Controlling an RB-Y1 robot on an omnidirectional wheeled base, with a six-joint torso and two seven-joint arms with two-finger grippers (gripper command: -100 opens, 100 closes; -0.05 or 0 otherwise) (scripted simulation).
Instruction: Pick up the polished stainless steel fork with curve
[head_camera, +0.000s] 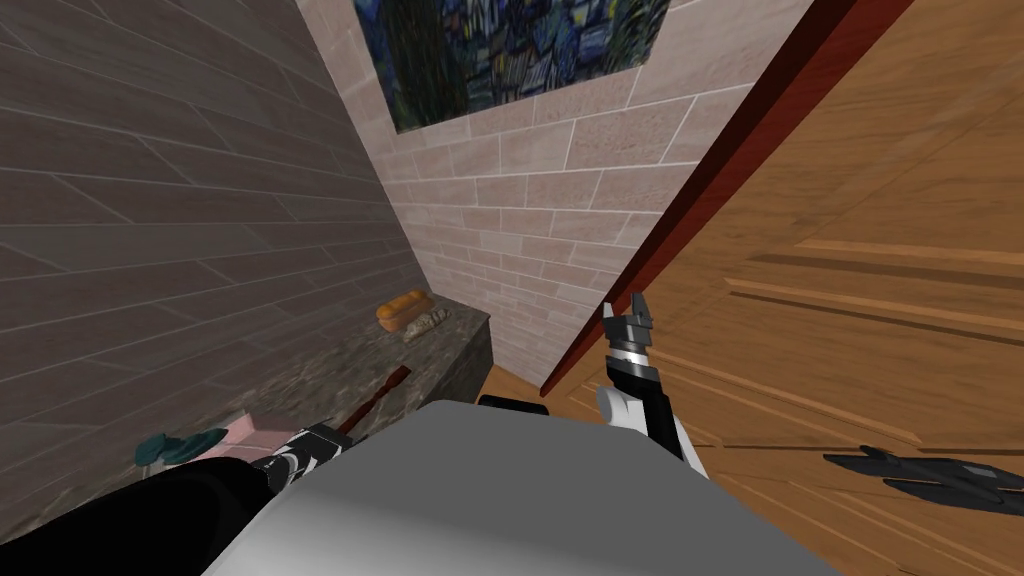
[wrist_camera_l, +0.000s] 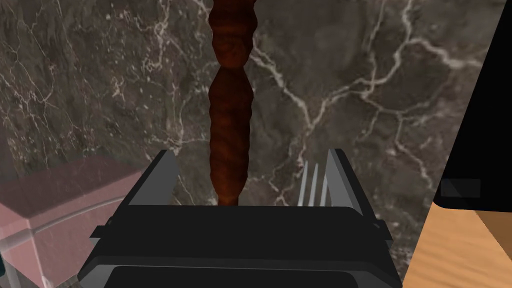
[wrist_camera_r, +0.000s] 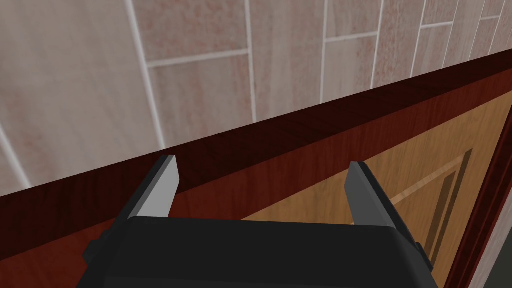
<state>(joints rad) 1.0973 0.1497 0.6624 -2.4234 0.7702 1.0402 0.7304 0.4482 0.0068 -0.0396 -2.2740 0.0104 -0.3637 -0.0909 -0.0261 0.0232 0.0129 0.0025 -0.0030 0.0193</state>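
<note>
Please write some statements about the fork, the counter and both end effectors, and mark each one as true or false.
1. The left end effector is open over a dark marble counter. True.
2. The fork is clamped between the fingers. False: its grey tines show just inside one open finger, not gripped.
3. A twisted red-brown rod runs between the left end effector's fingers. True.
4. The right end effector holds a loaf. False: it is open and empty, near the wooden door; the loaf lies at the counter's far end.
5. A pink box is beside the left end effector. True.
</note>
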